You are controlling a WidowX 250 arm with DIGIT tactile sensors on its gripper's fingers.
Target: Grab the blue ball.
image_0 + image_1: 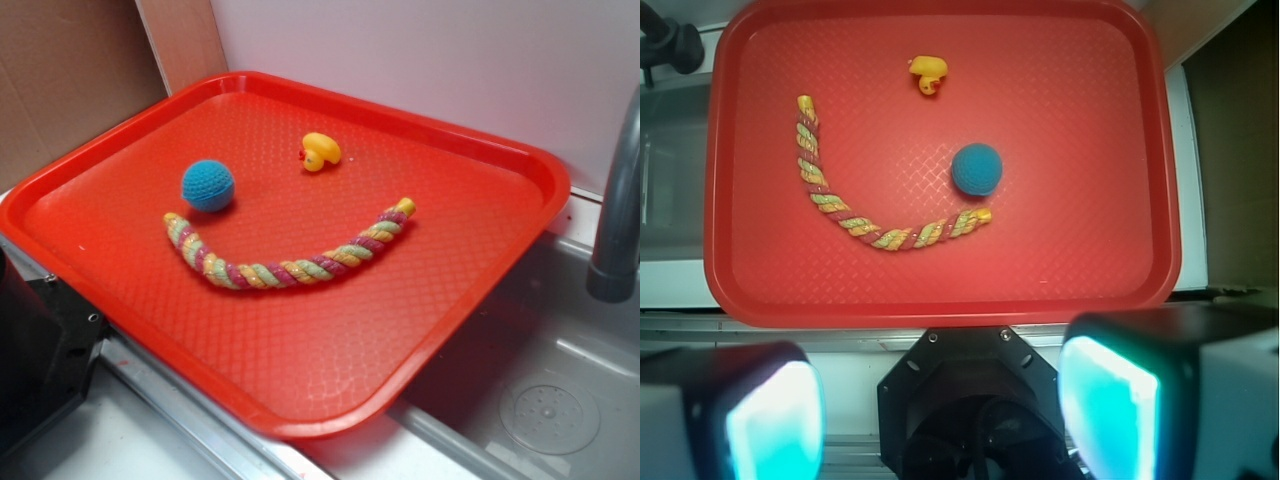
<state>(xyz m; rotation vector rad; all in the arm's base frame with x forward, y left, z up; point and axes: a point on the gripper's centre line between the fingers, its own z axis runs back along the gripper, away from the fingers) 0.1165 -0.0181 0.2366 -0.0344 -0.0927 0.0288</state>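
Observation:
The blue ball (208, 185) (976, 168), teal crocheted yarn, rests on the red tray (300, 340) (1080, 250) left of centre in the exterior view. In the wrist view my gripper (940, 410) is high above and back from the tray's near edge, over the robot base. Its two glowing cyan pads (775, 420) stand wide apart with nothing between them, so it is open. The gripper does not show in the exterior view.
A yellow rubber duck (320, 152) (928, 74) sits behind the ball. A twisted multicoloured rope (285, 262) (855, 195) curves in front of it. The black robot base (40, 350) (975, 400) is beside the tray's near edge. A faucet (615, 210) and sink (545, 400) lie right.

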